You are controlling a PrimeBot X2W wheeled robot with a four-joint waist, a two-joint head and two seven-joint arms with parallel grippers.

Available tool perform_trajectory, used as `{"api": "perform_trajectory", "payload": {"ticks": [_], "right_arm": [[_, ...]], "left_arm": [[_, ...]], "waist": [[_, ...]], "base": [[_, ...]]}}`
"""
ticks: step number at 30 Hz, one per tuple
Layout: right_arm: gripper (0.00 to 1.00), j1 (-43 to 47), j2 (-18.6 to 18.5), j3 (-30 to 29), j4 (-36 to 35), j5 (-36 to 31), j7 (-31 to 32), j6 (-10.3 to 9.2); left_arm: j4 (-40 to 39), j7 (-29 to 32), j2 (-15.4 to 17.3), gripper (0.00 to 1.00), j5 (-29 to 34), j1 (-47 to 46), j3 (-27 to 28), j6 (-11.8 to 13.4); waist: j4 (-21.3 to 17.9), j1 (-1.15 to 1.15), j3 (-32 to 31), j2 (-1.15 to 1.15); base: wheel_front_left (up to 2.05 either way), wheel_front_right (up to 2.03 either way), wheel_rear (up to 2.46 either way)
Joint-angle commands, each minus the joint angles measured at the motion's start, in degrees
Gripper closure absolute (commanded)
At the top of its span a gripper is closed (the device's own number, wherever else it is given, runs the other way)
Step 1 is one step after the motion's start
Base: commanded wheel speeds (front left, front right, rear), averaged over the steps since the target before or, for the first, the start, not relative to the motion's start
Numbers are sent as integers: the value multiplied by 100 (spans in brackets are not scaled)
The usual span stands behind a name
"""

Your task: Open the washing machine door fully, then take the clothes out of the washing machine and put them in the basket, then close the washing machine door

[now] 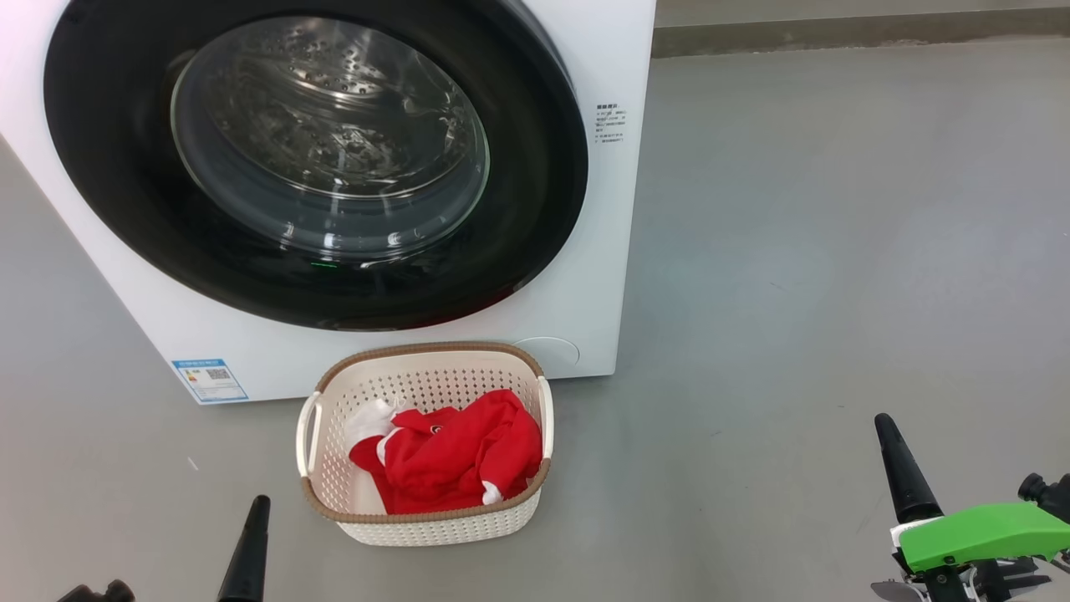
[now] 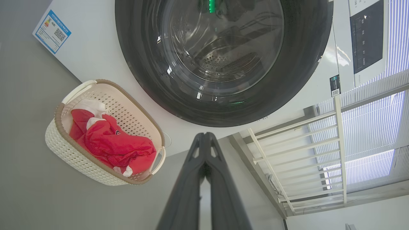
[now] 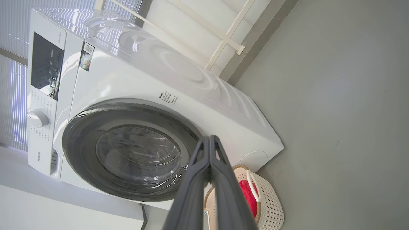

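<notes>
Head view: basket parked under the closed door holds the clothes; left hand, right hand far apart, both shut, idle.

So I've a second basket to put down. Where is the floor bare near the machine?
Widest bare floor: right of the washing machine and basket, ahead of the right gripper. Narrower patch: left of the basket, below the blue label. Crowded: basket close against the machine, clothes inside.
</notes>
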Motion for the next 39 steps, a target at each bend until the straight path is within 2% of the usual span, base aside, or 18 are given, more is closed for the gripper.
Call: {"api": "perform_trajectory", "payload": {"ticks": [1, 39], "right_arm": [[100, -265, -92, 64, -176, 184, 42, 1], [100, -448, -137, 15, -220, 2649, 655, -5]], "left_arm": [[-101, 40, 37, 100, -164, -263, 162, -75], [253, 581, 26, 100, -2539, -722, 267, -292]], "waist": [[2, 0, 2, 0], [65, 0, 76, 0]], "base": [[0, 0, 0], [0, 0, 0]]}}
